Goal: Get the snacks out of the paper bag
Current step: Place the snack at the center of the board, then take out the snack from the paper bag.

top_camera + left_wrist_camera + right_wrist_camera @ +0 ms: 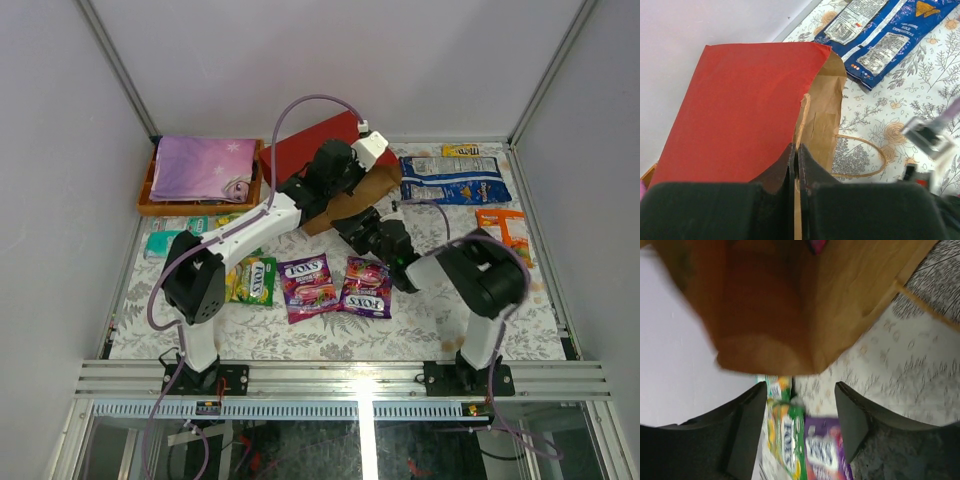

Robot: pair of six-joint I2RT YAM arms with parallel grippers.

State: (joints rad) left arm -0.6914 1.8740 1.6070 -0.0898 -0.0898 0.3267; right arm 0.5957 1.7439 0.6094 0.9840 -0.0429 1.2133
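The left gripper (796, 152) pinched the paper bag (740, 100) at its rim; the right gripper (800, 387) had its fingers spread, the bag's mouth just beyond them.

The table (300, 335) has a floral-patterned surface.

- Back left: an orange tray (145, 205).
- Back centre: the red paper bag (310, 150), on its side.
- Back right: a blue-white bag (455, 180), with a small yellow bar (460, 150) just behind it.
- Right: an orange packet (503, 228).
- Left: a teal packet (160, 243).
- Front centre, in a row: a green/yellow Fox's bag (258, 280), a purple Fox's bag (310, 287) and a second purple Fox's bag (367, 287).
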